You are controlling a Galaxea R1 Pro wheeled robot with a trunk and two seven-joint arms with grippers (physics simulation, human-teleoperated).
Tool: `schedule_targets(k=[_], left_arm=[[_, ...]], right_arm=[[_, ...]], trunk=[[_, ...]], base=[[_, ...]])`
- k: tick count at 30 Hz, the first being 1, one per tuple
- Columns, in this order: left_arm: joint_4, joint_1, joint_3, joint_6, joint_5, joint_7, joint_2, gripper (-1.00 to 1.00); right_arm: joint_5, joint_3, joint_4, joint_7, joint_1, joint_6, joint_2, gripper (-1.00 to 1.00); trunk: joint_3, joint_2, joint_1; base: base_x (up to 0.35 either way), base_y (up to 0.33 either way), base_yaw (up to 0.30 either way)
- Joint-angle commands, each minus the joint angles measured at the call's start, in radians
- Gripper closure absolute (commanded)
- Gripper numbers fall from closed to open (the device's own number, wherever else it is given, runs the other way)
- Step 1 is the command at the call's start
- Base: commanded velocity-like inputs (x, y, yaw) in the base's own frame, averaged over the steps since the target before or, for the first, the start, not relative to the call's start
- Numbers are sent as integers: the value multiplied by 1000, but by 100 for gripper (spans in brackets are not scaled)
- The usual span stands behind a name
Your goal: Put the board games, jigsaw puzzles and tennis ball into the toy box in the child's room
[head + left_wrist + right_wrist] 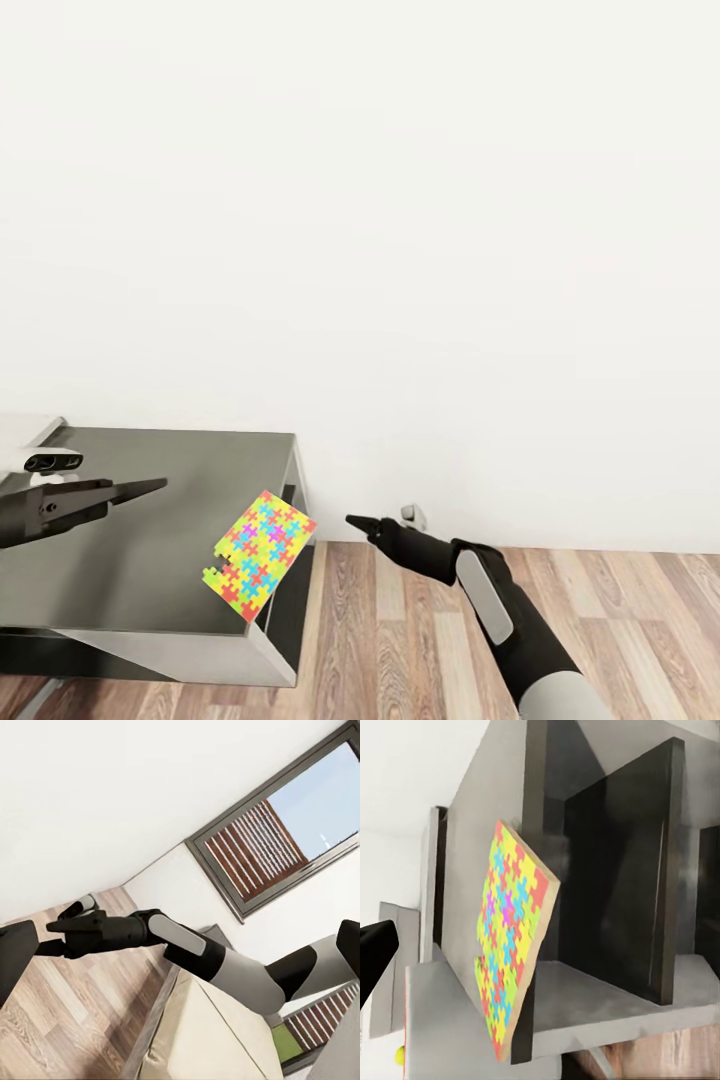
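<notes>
Jigsaw puzzle (260,556) overhangs the dark table (150,530) edge, tilted, long axis diagonal.

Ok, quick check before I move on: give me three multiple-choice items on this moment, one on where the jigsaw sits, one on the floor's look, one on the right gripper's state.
1. Where is the jigsaw puzzle?
A. On the floor
B. At the dark table top's right edge, overhanging it
C. In the left gripper

2. What is the floor?
A. Wood planks
B. Grey carpet
C. White tiles

3. The right gripper is:
A. Holding the jigsaw
B. Wide open
C. Shut, empty, apart from the jigsaw

Key: 1 B, its corner sticks past the edge in the right wrist view; 2 A, brown planks show; 3 B, the fingertips are wide apart, with a gap to the jigsaw.
</notes>
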Motion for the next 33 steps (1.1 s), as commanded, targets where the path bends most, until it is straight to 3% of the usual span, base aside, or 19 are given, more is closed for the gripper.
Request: schedule_targets(k=[1, 8, 12, 33], left_arm=[[-2, 0, 0, 11, 0, -4, 0, -100], [-14, 0, -1, 11, 0, -4, -1, -100], [-16, 1, -1, 11, 0, -4, -2, -100], [-18, 1, -1, 11, 0, -4, -6, -100]], right_arm=[[-3, -1, 15, 1, -10, 6, 0, -100], [-29, -1, 224, 12, -108, 8, -1, -100], [-56, -1, 264, 14, -126, 8, -3, -100], [-73, 0, 288, 14, -137, 6, -14, -100]], trunk=[[-1, -1, 0], [-1, -1, 0], [-1, -1, 0], [-1, -1, 0]], base=[[0, 70, 0], [0, 81, 0], [0, 19, 0], [18, 101, 0]])
